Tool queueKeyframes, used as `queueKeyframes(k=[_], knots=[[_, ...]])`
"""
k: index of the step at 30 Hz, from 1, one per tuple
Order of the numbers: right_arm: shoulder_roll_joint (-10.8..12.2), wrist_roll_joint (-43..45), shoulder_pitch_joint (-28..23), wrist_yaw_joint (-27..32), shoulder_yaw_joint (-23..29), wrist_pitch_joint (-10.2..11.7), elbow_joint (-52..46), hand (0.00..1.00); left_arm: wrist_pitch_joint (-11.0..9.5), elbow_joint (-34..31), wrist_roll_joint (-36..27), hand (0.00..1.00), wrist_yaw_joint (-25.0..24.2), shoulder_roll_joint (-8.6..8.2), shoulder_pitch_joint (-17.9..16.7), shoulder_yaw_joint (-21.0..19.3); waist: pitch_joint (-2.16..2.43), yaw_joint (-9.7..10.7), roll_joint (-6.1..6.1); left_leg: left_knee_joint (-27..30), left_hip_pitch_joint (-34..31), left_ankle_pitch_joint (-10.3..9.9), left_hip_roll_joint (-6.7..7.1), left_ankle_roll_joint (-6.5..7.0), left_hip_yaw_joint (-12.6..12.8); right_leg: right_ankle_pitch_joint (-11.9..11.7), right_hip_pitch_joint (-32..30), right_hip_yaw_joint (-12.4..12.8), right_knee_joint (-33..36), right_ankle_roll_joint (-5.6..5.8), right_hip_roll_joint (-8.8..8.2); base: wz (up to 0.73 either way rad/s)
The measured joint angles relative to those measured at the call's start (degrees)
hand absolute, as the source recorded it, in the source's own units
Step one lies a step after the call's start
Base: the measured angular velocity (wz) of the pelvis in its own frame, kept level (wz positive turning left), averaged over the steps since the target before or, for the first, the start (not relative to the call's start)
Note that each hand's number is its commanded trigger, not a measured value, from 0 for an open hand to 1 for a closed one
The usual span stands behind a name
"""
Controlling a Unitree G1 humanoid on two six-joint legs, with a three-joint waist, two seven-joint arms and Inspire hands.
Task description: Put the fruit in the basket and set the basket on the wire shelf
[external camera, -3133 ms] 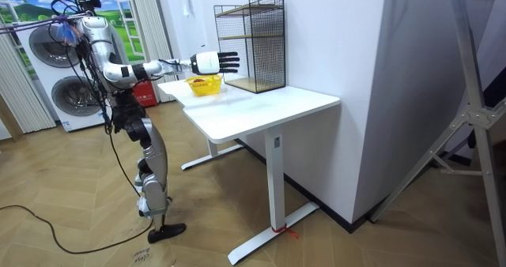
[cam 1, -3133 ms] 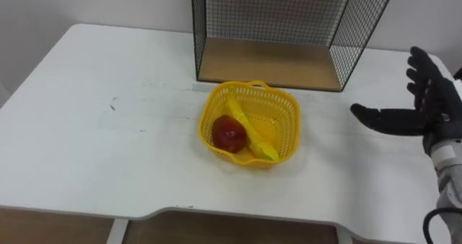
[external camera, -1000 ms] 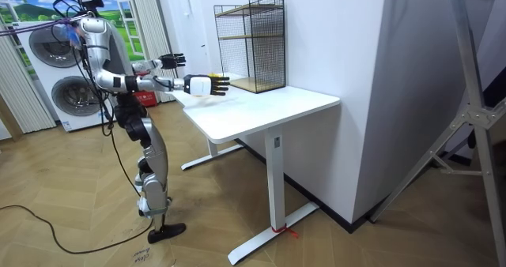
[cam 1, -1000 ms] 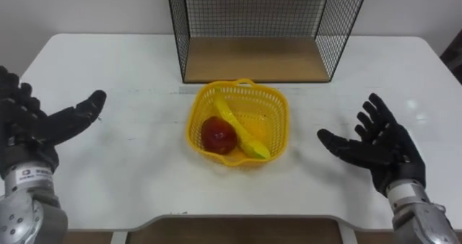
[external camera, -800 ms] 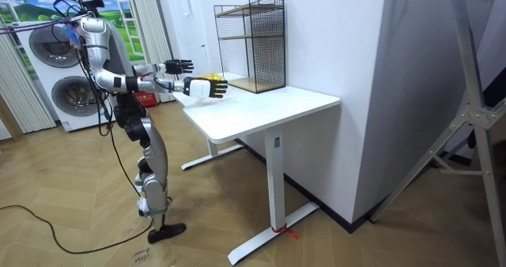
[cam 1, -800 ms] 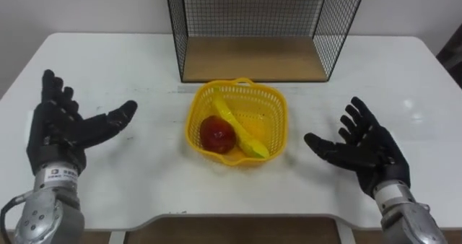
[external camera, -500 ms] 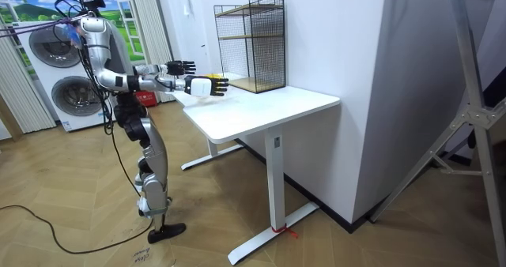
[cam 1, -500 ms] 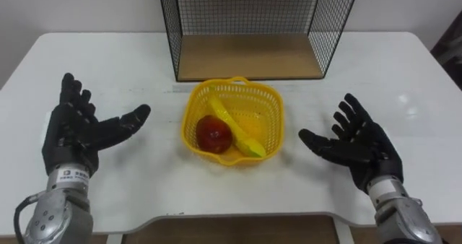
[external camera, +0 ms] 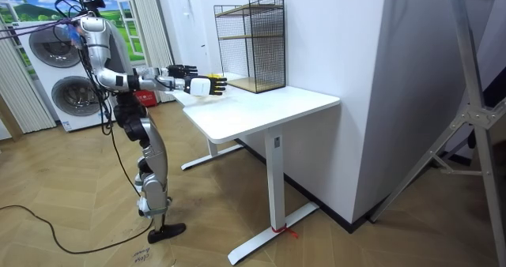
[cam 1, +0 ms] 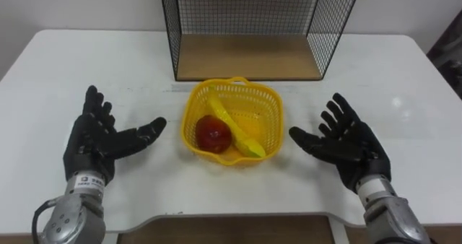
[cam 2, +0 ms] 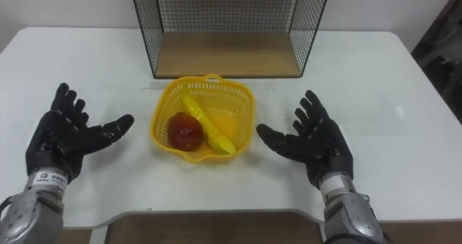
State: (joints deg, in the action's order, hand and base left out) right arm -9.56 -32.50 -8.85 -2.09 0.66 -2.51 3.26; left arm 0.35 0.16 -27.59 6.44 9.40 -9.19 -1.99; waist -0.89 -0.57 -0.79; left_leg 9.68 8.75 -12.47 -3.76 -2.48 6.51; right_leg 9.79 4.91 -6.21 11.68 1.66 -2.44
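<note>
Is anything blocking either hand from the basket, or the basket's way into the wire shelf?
Nothing visible does. The left hand and right hand are open on either side of the yellow basket, with only bare table between. The wire shelf stands right behind the basket, its open front unobstructed.

A white table (cam 1: pixel 86 56) is being used as the supporting surface. A black wire shelf (cam 1: pixel 249 56) with a wooden base is standing at the table's far side, next to the wall. A yellow basket (cam 1: pixel 268 107) is being supported directly on the tabletop, just in front of the shelf's open side.
</note>
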Motion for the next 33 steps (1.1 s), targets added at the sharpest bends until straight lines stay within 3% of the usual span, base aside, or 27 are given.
queueKeyframes(k=[8,15,21,33], knots=[[0.0,-3.7,0.0,0.0,-3.4,0.0,0.0,0.00,0.2,0.4,-2.2,0.00,-0.5,-0.02,0.0,3.5,0.15,0.3,0.47,0.0,0.0,0.0,-0.05,0.00,0.1,0.0,0.0,-0.1,0.1,-0.02,0.03,0.00],[0.1,-3.7,0.4,-0.6,-4.1,0.0,0.3,0.00,1.7,2.7,-2.2,0.00,-2.6,-0.18,0.1,6.8,0.15,0.3,0.40,0.1,-0.1,0.0,-0.06,0.00,0.5,0.0,-0.3,0.1,0.1,-0.03,0.02,-0.01],[1.2,-3.7,1.6,-1.9,-4.6,0.0,0.3,0.00,1.8,3.0,-2.2,0.00,-3.9,-1.73,0.2,6.8,0.17,0.3,0.33,0.1,-0.1,0.0,-0.06,0.00,1.0,0.0,-0.3,0.4,0.1,-0.03,0.02,-0.02],[2.0,-3.5,3.7,-4.3,-6.3,0.0,5.2,0.00,1.8,6.1,-2.2,0.00,-6.9,-1.93,2.9,7.8,0.16,0.3,0.36,0.8,-0.6,0.0,-0.06,0.00,1.0,0.0,-0.4,0.4,0.1,-0.03,-0.02,0.00]])
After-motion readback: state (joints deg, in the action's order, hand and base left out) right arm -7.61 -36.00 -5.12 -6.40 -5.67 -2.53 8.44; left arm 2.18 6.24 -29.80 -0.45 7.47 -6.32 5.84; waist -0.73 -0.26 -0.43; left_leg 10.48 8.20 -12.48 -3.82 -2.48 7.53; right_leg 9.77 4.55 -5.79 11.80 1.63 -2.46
